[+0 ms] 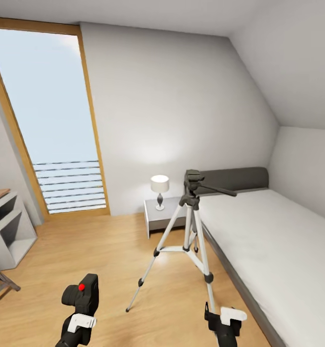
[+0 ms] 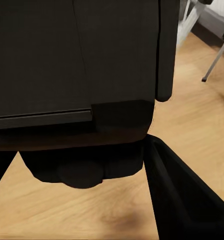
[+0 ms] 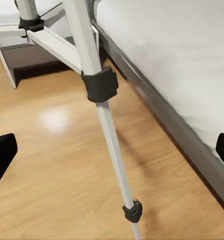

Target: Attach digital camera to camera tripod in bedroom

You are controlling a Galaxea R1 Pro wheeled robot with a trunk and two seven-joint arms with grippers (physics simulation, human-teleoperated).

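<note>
— Holding anything? 
— The left gripper (image 1: 79,308) is clamping the digital camera (image 1: 84,294), its fingers (image 2: 184,195) pressing against the black body, red button facing up. 
— And the other one? 
— The right gripper (image 1: 224,319) is hanging empty with fingers (image 3: 1,155) spread wide, just beside a leg of the camera tripod (image 1: 191,226). 
— Where is that standing? 
— It is standing on the wood floor (image 1: 104,260) against the bed (image 1: 268,241), well apart from the camera.

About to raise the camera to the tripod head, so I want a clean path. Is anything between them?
Nothing visible. The digital camera sits in the left hand, and only open air over bare floor separates it from the camera tripod head.
</note>
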